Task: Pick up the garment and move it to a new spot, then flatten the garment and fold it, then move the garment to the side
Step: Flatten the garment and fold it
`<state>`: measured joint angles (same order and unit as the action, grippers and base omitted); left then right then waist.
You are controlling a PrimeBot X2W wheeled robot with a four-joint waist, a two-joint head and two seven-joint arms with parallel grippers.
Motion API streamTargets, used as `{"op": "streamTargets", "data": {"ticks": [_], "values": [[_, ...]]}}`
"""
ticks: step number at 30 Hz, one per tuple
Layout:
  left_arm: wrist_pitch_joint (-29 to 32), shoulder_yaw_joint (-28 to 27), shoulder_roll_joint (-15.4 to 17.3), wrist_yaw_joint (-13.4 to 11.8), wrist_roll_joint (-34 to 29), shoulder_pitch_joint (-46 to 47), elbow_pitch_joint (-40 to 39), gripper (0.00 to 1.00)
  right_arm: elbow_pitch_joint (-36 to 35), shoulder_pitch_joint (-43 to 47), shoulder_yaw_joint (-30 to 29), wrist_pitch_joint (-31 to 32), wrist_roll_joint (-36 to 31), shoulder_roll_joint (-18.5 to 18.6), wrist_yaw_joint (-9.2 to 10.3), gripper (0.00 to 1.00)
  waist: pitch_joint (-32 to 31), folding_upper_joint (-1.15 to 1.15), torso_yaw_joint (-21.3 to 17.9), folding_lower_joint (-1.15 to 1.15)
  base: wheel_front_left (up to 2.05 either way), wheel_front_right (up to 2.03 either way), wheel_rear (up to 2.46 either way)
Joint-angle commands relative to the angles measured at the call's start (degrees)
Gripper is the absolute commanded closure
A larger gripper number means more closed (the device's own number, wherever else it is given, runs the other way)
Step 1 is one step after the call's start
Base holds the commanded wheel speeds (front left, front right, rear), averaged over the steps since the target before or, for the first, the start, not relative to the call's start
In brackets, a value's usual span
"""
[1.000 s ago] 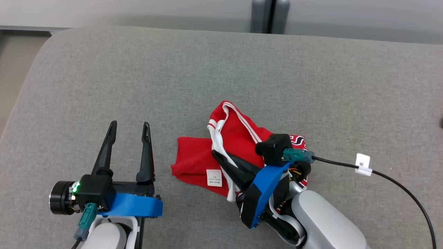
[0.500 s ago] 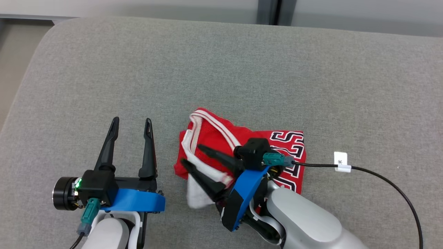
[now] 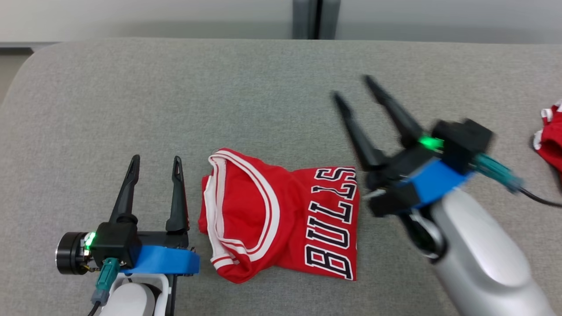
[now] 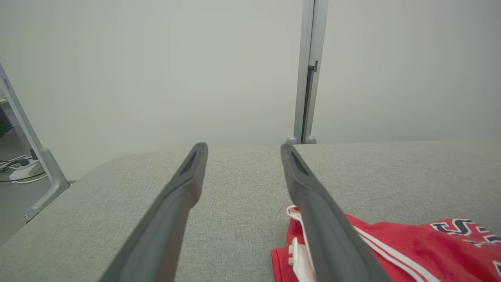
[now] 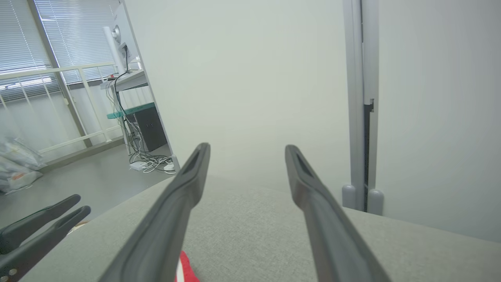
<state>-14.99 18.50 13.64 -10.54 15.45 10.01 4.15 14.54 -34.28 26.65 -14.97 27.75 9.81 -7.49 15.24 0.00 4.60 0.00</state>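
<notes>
Grey padded surface [image 3: 263, 79] spans the scene. The red garment [image 3: 281, 219], folded with its black-and-white lettering up, lies flat near the middle, between the two arms. The right gripper [image 3: 351, 86], blurred, is right of the garment and farther off, fingers spread wide, empty. The left gripper [image 3: 156, 158] sits just left of the garment, likewise spread, holding nothing. A second red cloth [image 3: 549, 142] lies at the right edge.

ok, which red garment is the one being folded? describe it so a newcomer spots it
On the grey padded surface, look toward the near edge, just right of the left gripper. The folded red jersey lies flat there. Its black BULLS lettering, outlined in white, sets it apart from the other red garment, which is cut off at the far right edge.
</notes>
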Motion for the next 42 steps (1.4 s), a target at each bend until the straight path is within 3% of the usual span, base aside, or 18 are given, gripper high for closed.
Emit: {"op": "streamTargets", "data": {"ticks": [1,7,15,22,34,35,36,42], "values": [[-0.2,-0.3,0.4,0.2,-0.5,-0.3,0.0,0.0,-1.2,3.2,-2.4,-0.2,-1.5,0.9,-0.02,0.0,-0.7,0.0,-0.8,0.0,0.0,0.0,0.0],[-0.2,-0.7,1.3,0.3,-0.6,-1.7,0.5,0.0,-7.3,16.7,-18.0,0.4,-7.7,3.0,-0.02,0.0,-2.6,0.0,-2.7,0.0,0.0,0.0,0.0],[0.5,-0.3,2.2,0.1,-0.3,-3.6,1.1,0.0,-15.8,31.2,-30.1,4.5,-12.0,-1.0,-0.02,0.0,-4.3,0.0,-4.2,0.0,0.0,0.0,0.0],[1.1,-0.2,3.0,-0.4,0.0,-4.8,0.9,0.0,-20.4,36.0,-31.8,7.4,-13.3,-3.3,-0.02,0.0,-5.1,0.0,-4.7,0.0,0.0,0.0,0.0],[1.8,0.1,3.4,-0.9,0.1,-5.0,0.2,0.0,-22.3,37.2,-32.8,9.6,-13.9,-4.4,-0.02,0.0,-5.6,0.0,-4.6,0.0,0.0,0.0,0.0],[1.8,0.2,3.4,-1.0,0.1,-4.9,0.1,0.0,-22.2,37.1,-32.4,9.9,-13.8,-4.5,-0.02,0.14,-5.6,0.0,-4.5,0.0,0.0,0.0,0.0],[1.9,0.3,3.4,-1.0,0.1,-4.7,0.0,0.0,-22.0,37.0,-31.9,10.2,-13.6,-4.5,-0.02,1.0,-5.5,0.0,-4.4,0.0,0.0,0.0,0.0],[1.7,0.9,3.0,-0.8,-0.2,-3.1,-0.1,0.0,-18.4,33.3,-21.2,12.4,-12.4,-3.5,-0.02,1.0,-4.0,0.0,-3.4,0.0,0.0,0.0,0.0]]}}
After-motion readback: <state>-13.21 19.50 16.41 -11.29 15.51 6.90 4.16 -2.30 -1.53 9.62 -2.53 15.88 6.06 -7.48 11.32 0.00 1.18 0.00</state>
